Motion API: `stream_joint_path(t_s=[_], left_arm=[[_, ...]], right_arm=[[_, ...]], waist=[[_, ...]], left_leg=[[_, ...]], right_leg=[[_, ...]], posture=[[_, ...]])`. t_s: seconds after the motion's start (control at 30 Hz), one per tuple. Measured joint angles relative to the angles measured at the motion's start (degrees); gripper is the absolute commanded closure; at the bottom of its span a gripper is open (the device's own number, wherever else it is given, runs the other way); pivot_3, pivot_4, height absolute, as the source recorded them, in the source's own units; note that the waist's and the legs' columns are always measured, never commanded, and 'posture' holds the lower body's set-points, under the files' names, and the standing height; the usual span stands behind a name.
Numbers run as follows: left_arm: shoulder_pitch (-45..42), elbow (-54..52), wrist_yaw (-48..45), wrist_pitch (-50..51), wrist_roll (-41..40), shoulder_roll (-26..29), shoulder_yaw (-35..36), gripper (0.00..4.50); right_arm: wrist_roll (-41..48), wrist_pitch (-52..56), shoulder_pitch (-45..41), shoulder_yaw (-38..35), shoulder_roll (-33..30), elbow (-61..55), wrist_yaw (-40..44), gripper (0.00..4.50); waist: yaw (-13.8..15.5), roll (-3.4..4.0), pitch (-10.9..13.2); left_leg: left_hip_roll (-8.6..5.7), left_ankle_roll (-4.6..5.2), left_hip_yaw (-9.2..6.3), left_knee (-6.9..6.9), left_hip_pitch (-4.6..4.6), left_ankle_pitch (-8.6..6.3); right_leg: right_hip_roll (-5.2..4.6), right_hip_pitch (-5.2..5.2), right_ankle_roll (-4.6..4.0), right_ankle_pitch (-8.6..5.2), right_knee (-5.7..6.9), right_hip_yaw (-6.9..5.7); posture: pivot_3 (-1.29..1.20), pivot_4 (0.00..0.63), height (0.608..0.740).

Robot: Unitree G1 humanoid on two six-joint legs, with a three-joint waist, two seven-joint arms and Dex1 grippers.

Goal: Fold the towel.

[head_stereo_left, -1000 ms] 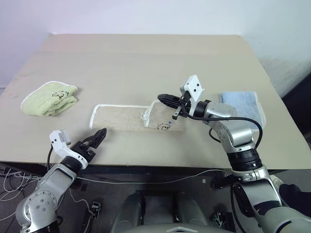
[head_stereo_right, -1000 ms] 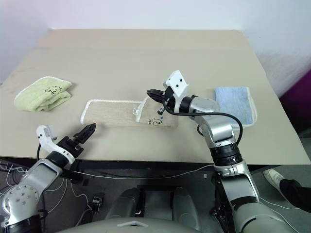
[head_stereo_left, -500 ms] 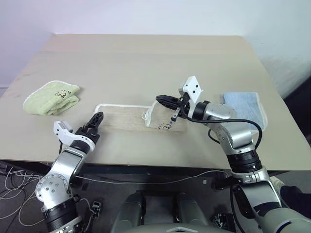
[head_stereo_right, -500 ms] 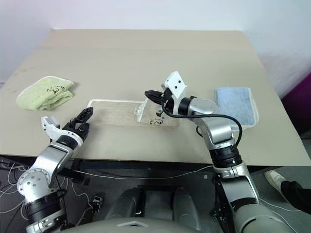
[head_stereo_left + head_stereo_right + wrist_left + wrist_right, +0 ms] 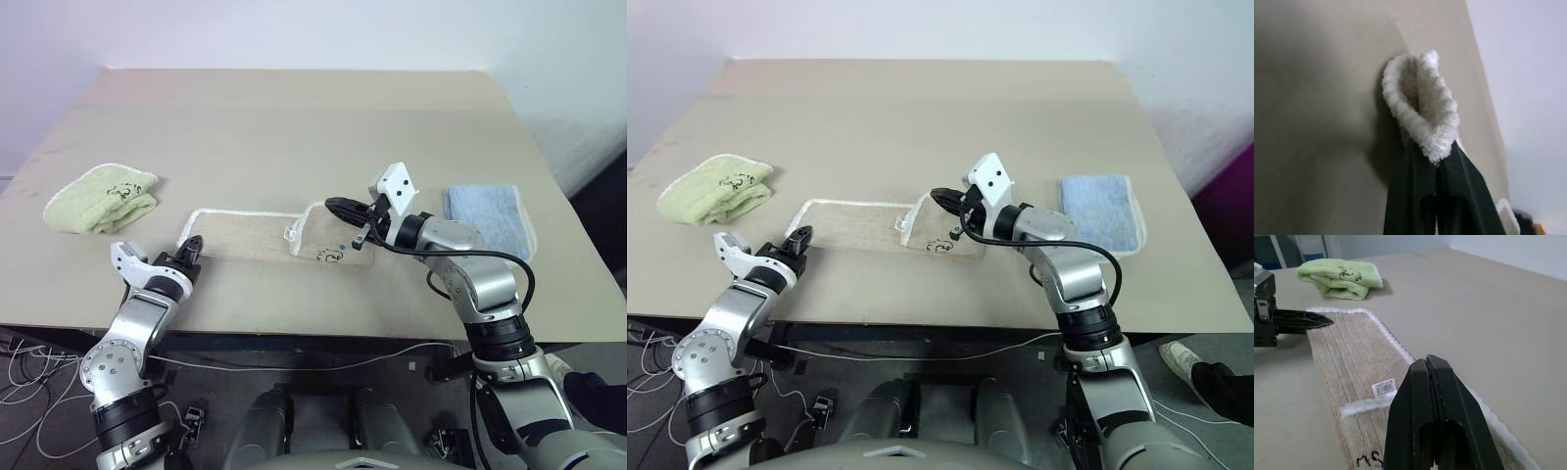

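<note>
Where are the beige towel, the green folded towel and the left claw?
beige towel (image 5: 250, 238), left eye view, middle of its flat beige face.
green folded towel (image 5: 98, 199), left eye view, centre of its top fold.
left claw (image 5: 192, 245), left eye view, at the fingertips, shut on the beige towel's white-edged corner.

The towel (image 5: 263, 237) is a long beige terry strip with white corded edging, lying flat along the near part of the bench (image 5: 294, 127). Its right end is folded back over itself, showing a small white label and dark handwritten marks near the corner. At its left end the white-edged corner is bunched up and pinched between two black fingers (image 5: 1415, 186).
</note>
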Motion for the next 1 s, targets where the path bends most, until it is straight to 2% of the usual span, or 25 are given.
stream_joint_path(t_s=[0.13, 0.3, 0.4, 0.57, 0.73, 1.0], left_arm=[[0.42, 0.01, -1.35, -0.62, -0.30, 2.74, 0.87, 4.46], [-0.04, 0.17, -6.71, -2.43, 1.09, 11.35, 3.40, 4.46], [-1.88, 0.04, -10.88, -2.36, 3.33, 16.03, 2.34, 4.46], [-4.79, -5.12, -21.52, -0.29, 9.85, 21.22, -7.89, 4.46], [-9.06, -7.95, -34.46, 1.14, 17.35, 22.77, -22.52, 4.46], [-14.06, -9.26, -49.66, -0.20, 30.90, 24.25, -38.62, 4.46]], right_arm=[[0.07, 0.03, 0.82, -0.16, -0.08, -0.75, -0.51, 4.50], [0.43, 0.29, 2.06, -1.54, -1.72, -1.63, -1.22, 4.50], [0.41, 0.23, 2.34, -2.66, -2.78, -1.61, -1.57, 4.50], [0.34, -0.22, 2.44, -5.12, -4.48, -0.34, -2.37, 4.50], [-0.13, -1.09, 2.74, -5.94, -5.20, 0.69, -3.27, 4.50], [-0.16, -1.42, 4.28, -6.94, -5.49, 0.56, -4.92, 4.50]], waist=[[-0.12, -0.01, 0.01], [-0.13, 0.00, 0.02], [0.17, -0.04, 0.03], [-0.03, -0.03, 0.03], [-0.31, 0.00, 0.05], [-0.23, 0.07, 0.10]], left_leg=[[0.03, 0.00, 0.00, -0.02, 0.00, 0.00], [0.02, -0.01, 0.01, -0.05, 0.00, 0.00], [-0.01, -0.01, -0.01, -0.04, -0.02, 0.00], [-0.04, 0.00, 0.01, -0.13, -0.02, 0.00], [0.00, -0.01, 0.06, -0.21, -0.03, 0.00], [0.02, 0.00, 0.07, -0.22, -0.03, 0.00]], right_leg=[[0.01, -0.03, 0.00, 0.00, 0.00, 0.01], [0.01, -0.04, -0.01, -0.01, -0.02, 0.02], [-0.02, 0.01, -0.01, -0.01, -0.05, -0.02], [-0.05, 0.03, -0.01, 0.00, -0.17, 0.00], [0.00, -0.04, -0.01, 0.00, -0.17, 0.05], [0.01, -0.05, -0.01, 0.00, -0.19, 0.08]], posture=[[0.00, 0.150, 0.740], [0.00, 0.150, 0.740], [0.00, 0.150, 0.740], [0.00, 0.150, 0.740], [0.00, 0.150, 0.740], [0.00, 0.150, 0.740]])
